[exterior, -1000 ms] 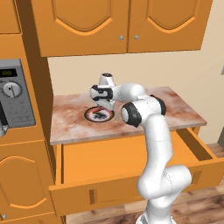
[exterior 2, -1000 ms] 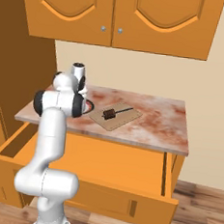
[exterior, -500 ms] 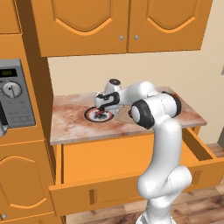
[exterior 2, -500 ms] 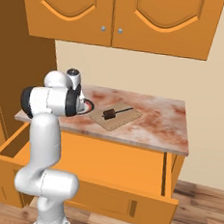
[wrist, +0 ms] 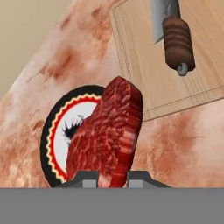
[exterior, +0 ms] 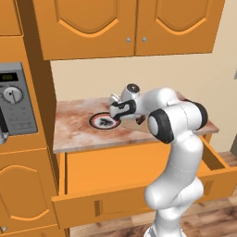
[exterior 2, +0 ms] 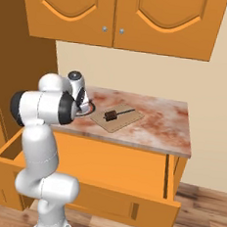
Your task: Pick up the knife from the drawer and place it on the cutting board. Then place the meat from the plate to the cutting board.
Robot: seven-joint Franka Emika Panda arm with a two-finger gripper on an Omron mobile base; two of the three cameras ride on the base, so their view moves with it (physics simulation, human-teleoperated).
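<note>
Step in hand: the knife (wrist: 176,40) lies on the cutting board (wrist: 144,65), so I judge the first half done; I am on the meat now.
Claw: my claw (wrist: 111,177) is clamped on the meat (wrist: 109,135), which stands on edge between my fingertips, above the plate (wrist: 57,131).
Next move: I should carry the meat across to the cutting board, set it on bare wood beside the knife, then let go.
Plate: on the counter (exterior: 78,127), just beside the board's corner; its white centre shows a dark mark and nothing else that I can make out.
Drawer: the drawer (exterior 2: 89,157) stands open below the counter; the part I see holds nothing.
</note>
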